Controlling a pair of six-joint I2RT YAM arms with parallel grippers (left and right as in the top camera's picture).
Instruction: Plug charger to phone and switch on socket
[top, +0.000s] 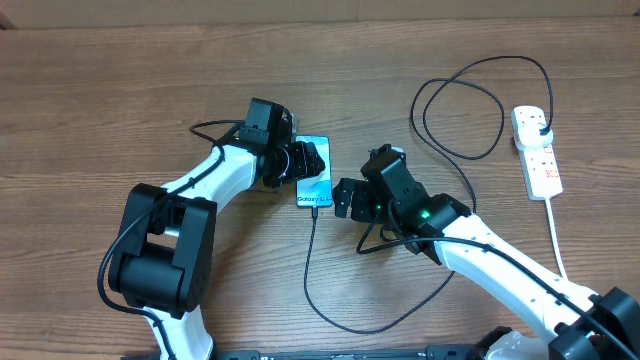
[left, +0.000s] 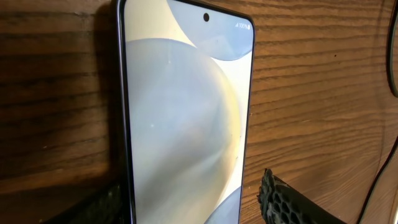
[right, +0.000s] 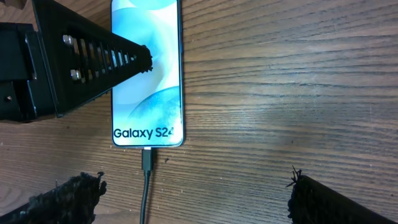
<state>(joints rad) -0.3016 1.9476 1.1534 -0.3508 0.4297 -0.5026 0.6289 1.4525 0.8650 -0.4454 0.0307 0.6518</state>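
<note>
The phone (top: 315, 180) lies flat on the table, screen up, with "Galaxy S24" at its near end (right: 148, 132). The charger's black connector tip (right: 147, 159) sits in the phone's bottom port. Its thin cable (top: 309, 270) loops across the table to a white charger plug (top: 541, 126) in the white socket strip (top: 543, 168). My left gripper (top: 308, 160) is over the phone. Its fingers (left: 186, 202) hover just above the screen, and it is part open. My right gripper (right: 196, 193) is open wide and empty just right of the phone's near end, and the cable passes to its left.
The strip's thick white cord (top: 556, 235) runs down the right side toward the front edge. The black cable makes a large loop (top: 460, 115) at the back right and another near the front (top: 350, 328). Both arms crowd the table's middle.
</note>
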